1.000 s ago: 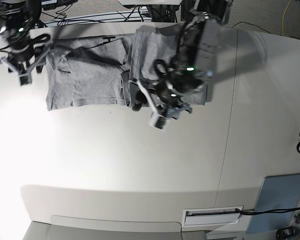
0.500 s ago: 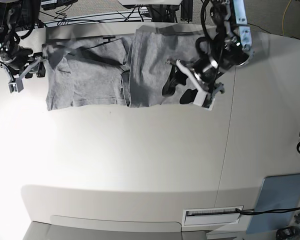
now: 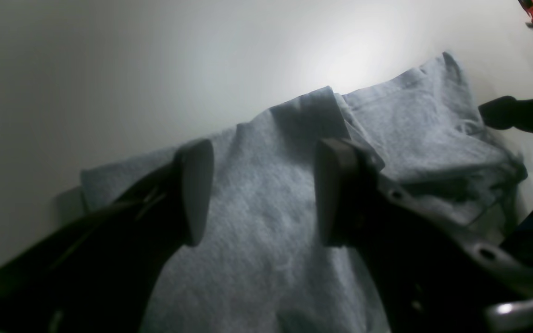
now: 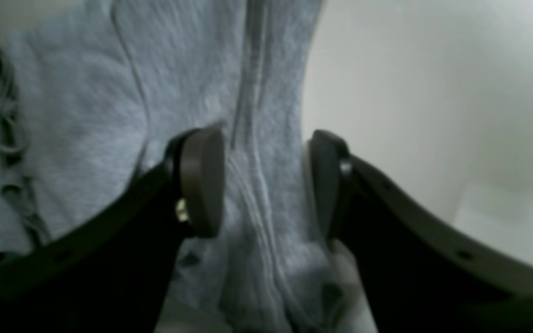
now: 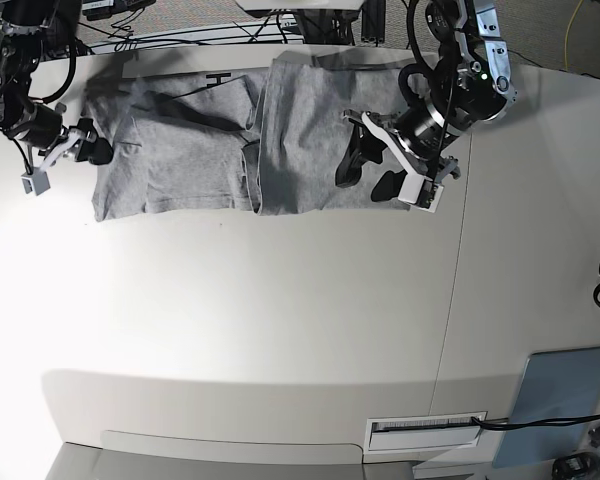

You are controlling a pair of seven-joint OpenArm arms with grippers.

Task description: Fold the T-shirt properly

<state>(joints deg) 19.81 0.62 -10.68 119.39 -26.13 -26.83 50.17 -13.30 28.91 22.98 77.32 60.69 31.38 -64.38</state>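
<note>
1. The T-shirt [image 5: 250,150] lay on the table [image 5: 280,320], partly folded into a long strip; more folding was left.
2. The left gripper [image 5: 380,172] was partly open and held nothing, with the shirt under it.
3. The right gripper [image 5: 65,150] was open too, just beside the shirt's end.
4. Only the right wrist view showed seams [image 4: 252,92] between its fingers, though blurry.

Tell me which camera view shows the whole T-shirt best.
The base view: the T-shirt lies there with its full outline on the table. The left wrist view shows most of it; the right wrist view shows a blurred strip along its edge.
</note>
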